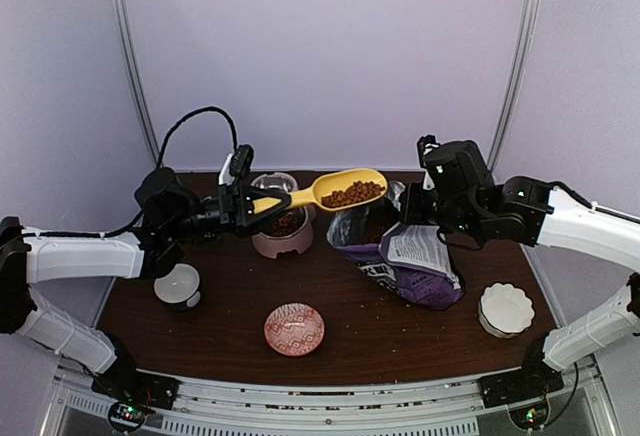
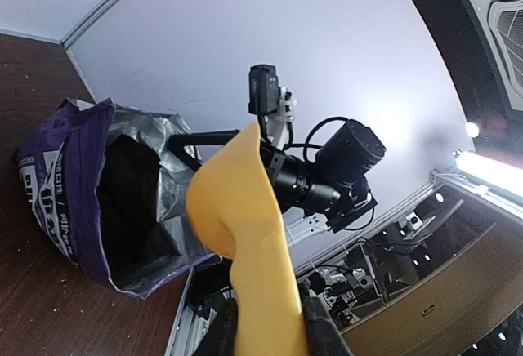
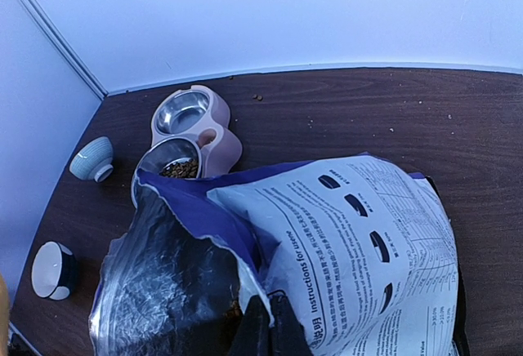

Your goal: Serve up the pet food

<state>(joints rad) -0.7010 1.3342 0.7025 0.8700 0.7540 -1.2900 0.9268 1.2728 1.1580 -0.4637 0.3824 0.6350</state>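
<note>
My left gripper (image 1: 256, 203) is shut on the handle of a yellow scoop (image 1: 335, 190), holding it level above the table. The scoop's bowl is full of brown pet food (image 1: 352, 194) and hangs between the pink double feeder (image 1: 283, 234) and the purple bag (image 1: 400, 256). In the left wrist view the scoop (image 2: 245, 233) shows from below, clamped by the left gripper (image 2: 270, 335). One feeder bowl holds pet food (image 3: 180, 168); the other is bare steel. My right gripper (image 3: 274, 327) is shut on the rim of the bag (image 3: 351, 233), keeping its mouth open.
A black-and-white cup (image 1: 180, 284) stands at the left, a red patterned dish (image 1: 294, 328) at the front middle and a white scalloped dish (image 1: 505, 308) at the right. A blue-grey bowl (image 3: 91, 158) sits near the feeder. Loose pellets lie scattered on the brown table (image 1: 350, 346).
</note>
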